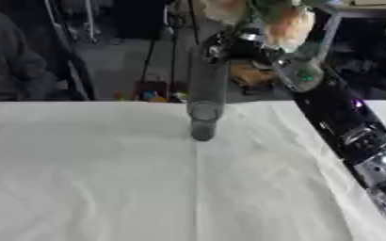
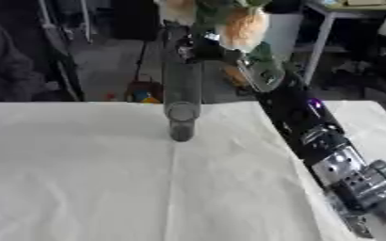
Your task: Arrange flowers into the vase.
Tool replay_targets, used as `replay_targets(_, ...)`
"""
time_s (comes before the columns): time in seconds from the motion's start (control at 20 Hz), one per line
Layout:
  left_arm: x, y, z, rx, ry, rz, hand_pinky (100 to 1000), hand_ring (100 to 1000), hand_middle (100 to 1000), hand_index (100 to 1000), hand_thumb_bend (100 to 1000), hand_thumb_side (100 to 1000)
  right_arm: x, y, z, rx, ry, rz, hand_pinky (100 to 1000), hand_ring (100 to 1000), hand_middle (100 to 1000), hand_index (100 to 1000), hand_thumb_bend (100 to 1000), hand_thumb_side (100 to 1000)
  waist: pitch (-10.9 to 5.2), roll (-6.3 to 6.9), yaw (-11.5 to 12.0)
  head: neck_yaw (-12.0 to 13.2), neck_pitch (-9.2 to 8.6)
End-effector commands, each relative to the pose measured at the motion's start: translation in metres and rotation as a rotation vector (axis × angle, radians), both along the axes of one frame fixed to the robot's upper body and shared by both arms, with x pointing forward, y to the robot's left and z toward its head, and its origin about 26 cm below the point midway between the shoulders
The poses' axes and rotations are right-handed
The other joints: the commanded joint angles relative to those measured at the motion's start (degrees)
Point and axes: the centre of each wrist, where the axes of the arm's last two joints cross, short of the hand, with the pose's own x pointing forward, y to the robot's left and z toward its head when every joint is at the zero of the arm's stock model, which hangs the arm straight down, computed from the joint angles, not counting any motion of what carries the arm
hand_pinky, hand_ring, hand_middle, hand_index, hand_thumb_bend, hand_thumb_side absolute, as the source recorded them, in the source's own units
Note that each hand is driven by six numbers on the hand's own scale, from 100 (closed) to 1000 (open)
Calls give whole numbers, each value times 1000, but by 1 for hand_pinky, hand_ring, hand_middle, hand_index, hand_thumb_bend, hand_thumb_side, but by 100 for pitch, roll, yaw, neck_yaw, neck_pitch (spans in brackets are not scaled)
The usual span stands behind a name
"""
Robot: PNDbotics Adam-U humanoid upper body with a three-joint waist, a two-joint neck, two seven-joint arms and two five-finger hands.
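Nearest me is the white cloth (image 1: 106, 188) over the table, rumpled, with a crease running up its middle. The robot's right arm (image 2: 328, 155) comes in from about four o'clock and climbs across the cloth toward one o'clock. Past the middle, around twelve o'clock, stands the tall grey vase (image 1: 205, 94), upright near the far edge. Above and just right of its mouth the right hand (image 1: 245, 44) has the flowers (image 2: 242, 23), peach and pale blooms with green leaves, up at the top of the picture. The fingers seem to be closed round the stems, though the hand is dark and partly hidden by leaves. The left hand is nowhere to be seen.

To do this well, I'd say bring the stems straight above the narrow mouth, lower them vertically, and let go only once they are well inside, since a sideways nudge could tip so tall a vase.
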Motion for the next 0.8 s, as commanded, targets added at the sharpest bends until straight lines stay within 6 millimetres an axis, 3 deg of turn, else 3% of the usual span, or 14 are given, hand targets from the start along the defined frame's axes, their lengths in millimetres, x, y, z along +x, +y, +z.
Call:
replay_targets(0.05,-1,7,11,29,-24,14,682,672,738,573,976,739,-6,-5,19,-7,-58,-7,1000,776,732,889,100,483,-70,18,-1,15,18)
replay_targets(0.8,-2,7,10,25,-21,15,683,670,737,571,977,739,-6,-6,17,-15,-67,-13,1000,788,736,880,100,464,-86,-1,-10,30,21)
